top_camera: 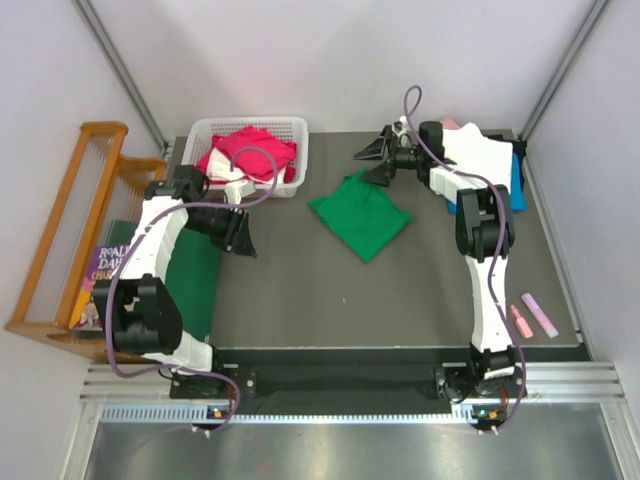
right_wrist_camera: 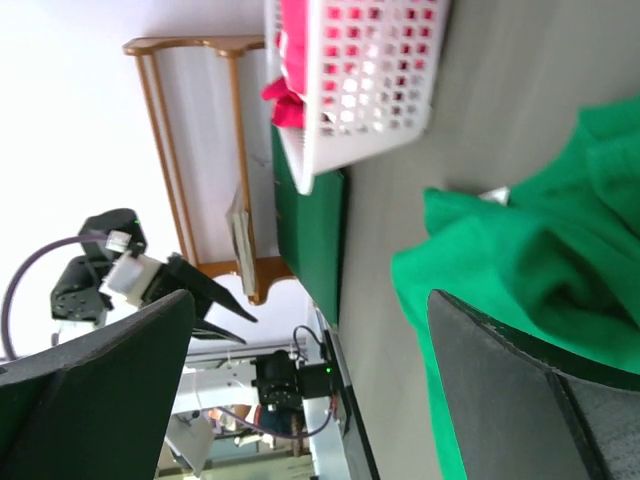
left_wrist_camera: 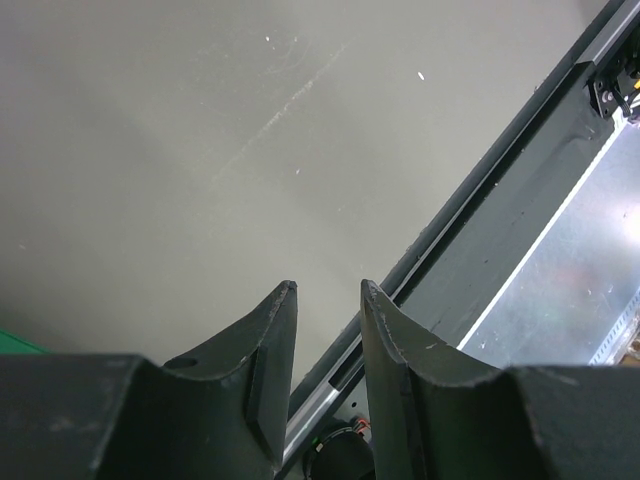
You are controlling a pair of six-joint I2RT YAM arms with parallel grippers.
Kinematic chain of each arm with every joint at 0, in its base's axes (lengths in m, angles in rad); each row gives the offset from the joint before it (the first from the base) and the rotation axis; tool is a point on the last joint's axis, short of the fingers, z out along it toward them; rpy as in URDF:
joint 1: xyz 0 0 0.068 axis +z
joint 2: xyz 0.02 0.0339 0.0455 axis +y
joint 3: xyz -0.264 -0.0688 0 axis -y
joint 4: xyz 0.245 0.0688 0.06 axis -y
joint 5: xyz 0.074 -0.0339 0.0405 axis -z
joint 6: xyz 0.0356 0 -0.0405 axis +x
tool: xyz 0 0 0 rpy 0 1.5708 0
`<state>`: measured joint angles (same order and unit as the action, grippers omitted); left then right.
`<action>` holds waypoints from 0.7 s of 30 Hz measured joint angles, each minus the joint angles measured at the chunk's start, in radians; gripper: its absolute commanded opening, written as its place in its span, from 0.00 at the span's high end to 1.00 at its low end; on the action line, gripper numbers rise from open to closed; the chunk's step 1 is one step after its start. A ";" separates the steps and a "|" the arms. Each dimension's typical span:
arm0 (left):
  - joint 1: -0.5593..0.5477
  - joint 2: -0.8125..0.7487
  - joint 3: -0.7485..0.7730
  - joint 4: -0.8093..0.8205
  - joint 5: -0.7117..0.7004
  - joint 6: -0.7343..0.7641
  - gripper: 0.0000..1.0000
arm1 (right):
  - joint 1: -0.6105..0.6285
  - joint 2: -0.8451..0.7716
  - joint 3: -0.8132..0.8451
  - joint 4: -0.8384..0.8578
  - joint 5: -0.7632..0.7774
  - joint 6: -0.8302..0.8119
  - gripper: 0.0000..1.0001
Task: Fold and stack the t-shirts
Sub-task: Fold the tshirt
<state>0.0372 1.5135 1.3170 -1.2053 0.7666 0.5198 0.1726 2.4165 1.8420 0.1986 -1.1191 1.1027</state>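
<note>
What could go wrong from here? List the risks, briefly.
1. The green t-shirt lies rumpled; the open right gripper at its far corner may pinch several layers and spoil the fold.
2. The left gripper hangs open over bare table, away from the shirt; a one-sided pull could drag it.
3. The right arm passes close by the folded stack and might disturb it.

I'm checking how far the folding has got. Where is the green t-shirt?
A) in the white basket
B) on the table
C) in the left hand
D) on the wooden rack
B: the green t-shirt lies on the table, apart from the basket, and the left hand is empty.
</note>
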 measured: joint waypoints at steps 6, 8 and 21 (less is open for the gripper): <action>0.000 0.000 -0.018 -0.002 0.000 0.004 0.63 | 0.001 0.103 0.094 0.085 -0.001 0.083 0.00; 0.000 0.000 -0.023 -0.003 0.002 0.005 0.63 | 0.001 0.174 0.132 0.087 0.002 0.098 0.00; 0.000 -0.024 -0.035 -0.039 0.026 0.011 0.60 | -0.013 0.113 0.044 0.003 0.039 -0.002 0.00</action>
<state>0.0372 1.4891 1.2823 -1.2442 0.7929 0.5304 0.1600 2.5294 1.8858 0.2016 -1.0798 1.1011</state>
